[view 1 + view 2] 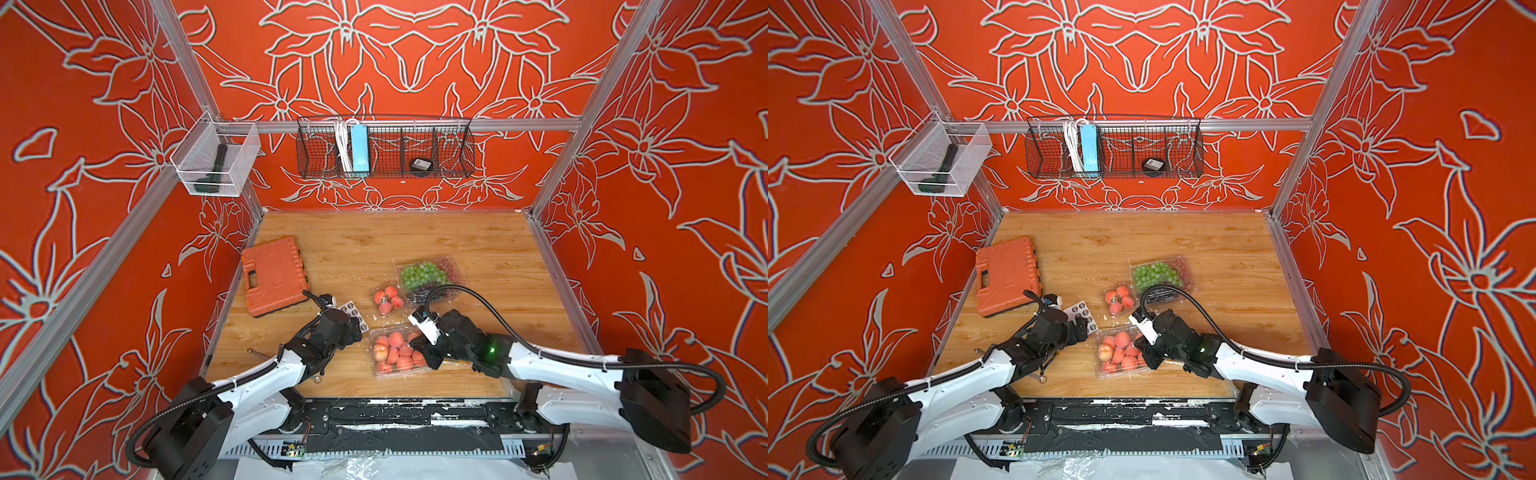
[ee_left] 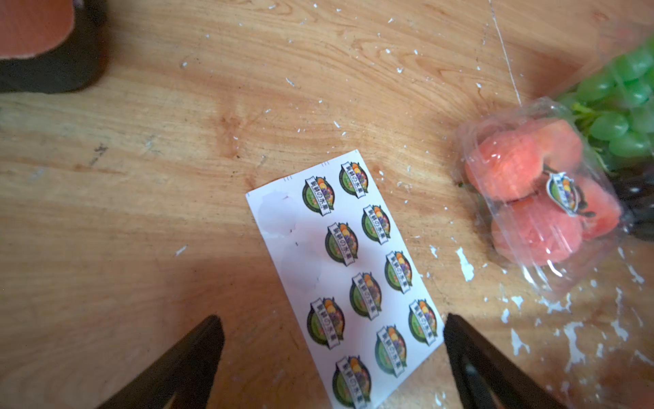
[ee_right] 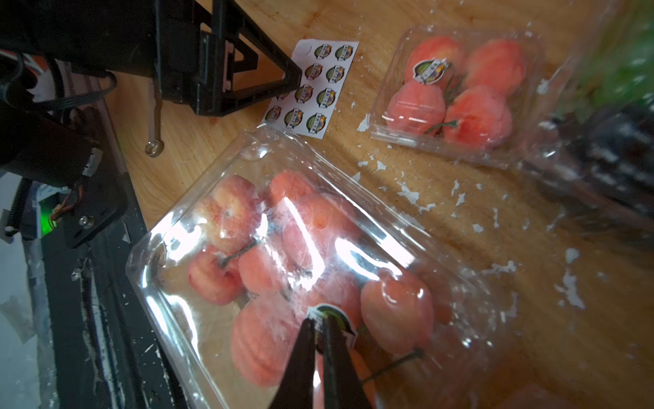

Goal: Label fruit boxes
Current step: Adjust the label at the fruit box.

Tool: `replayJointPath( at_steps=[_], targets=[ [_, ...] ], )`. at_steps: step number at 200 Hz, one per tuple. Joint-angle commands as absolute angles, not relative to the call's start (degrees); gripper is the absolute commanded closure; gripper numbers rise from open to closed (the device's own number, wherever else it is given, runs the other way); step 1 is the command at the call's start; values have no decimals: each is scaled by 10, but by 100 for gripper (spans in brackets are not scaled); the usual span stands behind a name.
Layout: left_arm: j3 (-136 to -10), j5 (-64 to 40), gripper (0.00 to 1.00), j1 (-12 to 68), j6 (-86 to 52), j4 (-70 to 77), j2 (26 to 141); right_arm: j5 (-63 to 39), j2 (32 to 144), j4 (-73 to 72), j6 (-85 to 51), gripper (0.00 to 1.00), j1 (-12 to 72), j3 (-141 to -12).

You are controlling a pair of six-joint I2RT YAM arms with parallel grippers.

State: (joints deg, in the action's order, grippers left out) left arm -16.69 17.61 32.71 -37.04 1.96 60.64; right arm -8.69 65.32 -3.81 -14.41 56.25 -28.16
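Large peach punnet (image 3: 269,219): sits near the front edge of the table (image 1: 415,237), just beside the sticker sheet (image 2: 300,248).
Handling: a thin clear shell, light, glossy and slippery. I judge the lid would dent under a hard press, so I would hold it by the stiffer rim and touch the top only softly.
Right gripper (image 3: 320,327): my jaws are a sliver apart at a sticker (image 3: 332,313) lying on that lid. Whether they pinch it I cannot tell.
Left gripper (image 2: 332,318): jaws spread wide and empty over the sheet.
Boxes in view: three. There is this one, the small peach punnet (image 3: 456,88) with four peaches, and the grape punnet (image 1: 428,274).
Labels on boxes: two, one on each peach lid. The grape lid is too blurred to tell.
Stickers on the sheet: ten counted, with one end out of frame.
Orange tool case (image 1: 274,276): one, well apart.
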Motion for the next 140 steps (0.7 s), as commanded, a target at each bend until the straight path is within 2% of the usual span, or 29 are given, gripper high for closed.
replayJointPath(
  at_steps=[1, 71, 96, 115, 140],
  targets=[
    [-186, 223, 1, 337, -402, 14, 641, -60, 612, -32, -150, 80, 565, -291],
    [-273, 289, 1, 359, -427, 15, 824, -39, 530, -18, -149, 74, 565, -267],
    [-299, 351, 1, 374, -474, -71, 853, -48, 525, -21, -149, 73, 564, -266],
    [-295, 326, 1, 384, -480, -68, 866, -64, 531, -30, -148, 73, 565, -266],
    [-308, 352, 1, 407, -532, -139, 893, -73, 539, -35, -144, 73, 565, -271]
  ],
)
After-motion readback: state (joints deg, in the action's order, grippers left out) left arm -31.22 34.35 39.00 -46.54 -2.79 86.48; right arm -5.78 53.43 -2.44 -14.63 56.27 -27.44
